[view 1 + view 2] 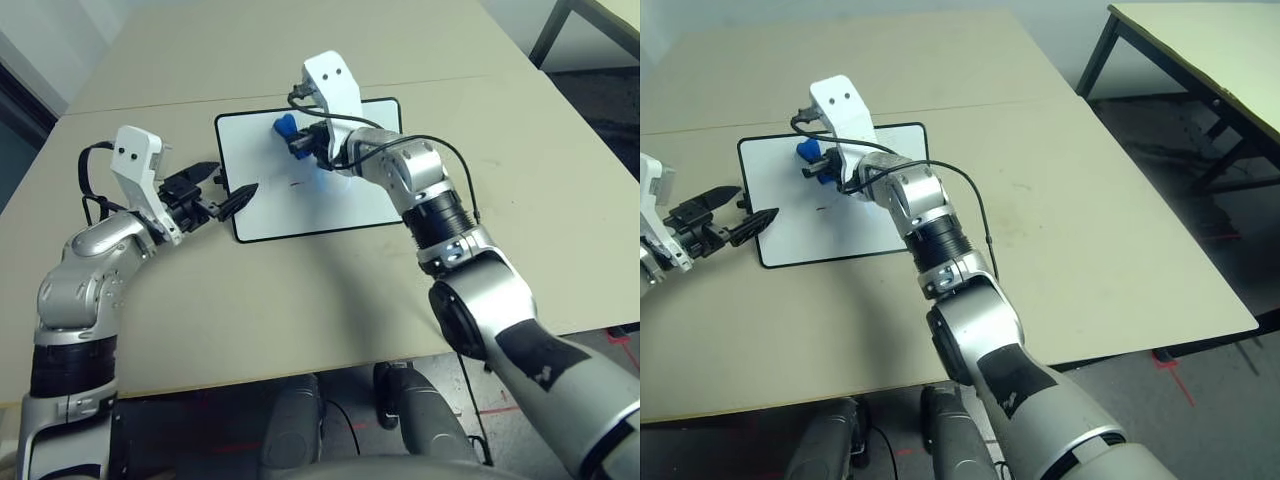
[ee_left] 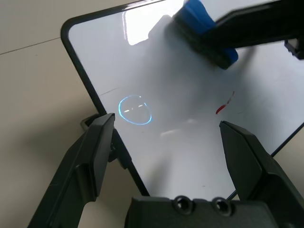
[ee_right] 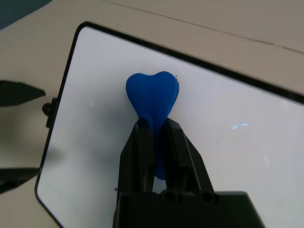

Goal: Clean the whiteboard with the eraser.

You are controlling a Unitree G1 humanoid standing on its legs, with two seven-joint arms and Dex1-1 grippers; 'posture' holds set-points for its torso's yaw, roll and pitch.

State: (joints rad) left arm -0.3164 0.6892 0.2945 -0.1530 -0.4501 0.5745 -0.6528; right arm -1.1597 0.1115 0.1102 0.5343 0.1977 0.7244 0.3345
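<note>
The whiteboard (image 1: 300, 210) lies flat on the table, white with a thin black frame. A small red mark (image 2: 223, 108) shows near its middle. My right gripper (image 3: 156, 124) is shut on the blue eraser (image 3: 152, 95), which sits over the board's far left part (image 1: 285, 126). My left gripper (image 1: 232, 180) stands open at the board's left edge, its fingers on either side of the frame by a small black side knob (image 2: 88, 122), with nothing held.
The beige table (image 1: 300, 320) has a seam running across behind the board. A second table (image 1: 1200, 40) with dark legs stands off to the right, across a strip of floor.
</note>
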